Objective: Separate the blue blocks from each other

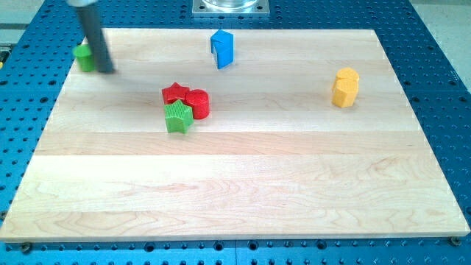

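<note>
One blue block [221, 48] stands near the view's top centre of the wooden board; it may be two blue pieces pressed together, I cannot tell. My tip [106, 71] rests at the view's top left, far left of the blue block, touching or just beside a green block [85, 57] that the rod partly hides.
A red star [175, 93], a red cylinder [199, 103] and a green star [178, 117] cluster left of the board's centre. Two yellow blocks stand together at the right. The wooden board [243, 191] lies on a blue perforated table.
</note>
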You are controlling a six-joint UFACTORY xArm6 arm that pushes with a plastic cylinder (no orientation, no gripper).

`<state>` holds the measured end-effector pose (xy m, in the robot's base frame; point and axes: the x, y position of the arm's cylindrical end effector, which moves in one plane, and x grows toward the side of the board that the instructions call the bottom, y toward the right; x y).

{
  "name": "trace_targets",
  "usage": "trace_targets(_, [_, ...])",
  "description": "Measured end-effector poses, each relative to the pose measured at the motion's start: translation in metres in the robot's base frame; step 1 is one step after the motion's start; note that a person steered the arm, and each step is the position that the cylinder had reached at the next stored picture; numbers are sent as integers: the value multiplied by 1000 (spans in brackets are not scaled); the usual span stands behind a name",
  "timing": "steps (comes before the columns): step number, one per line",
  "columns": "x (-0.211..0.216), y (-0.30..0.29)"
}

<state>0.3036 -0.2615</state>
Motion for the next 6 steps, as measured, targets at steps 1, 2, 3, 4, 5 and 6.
trace_targets(1, [-12,22])
trace_targets(2, [-13,32])
trace_targets(3, [-29,49])
trace_targets(4, [-56,92])
trace_targets(5, [-91,137])
trace_targets(6, [-109,204])
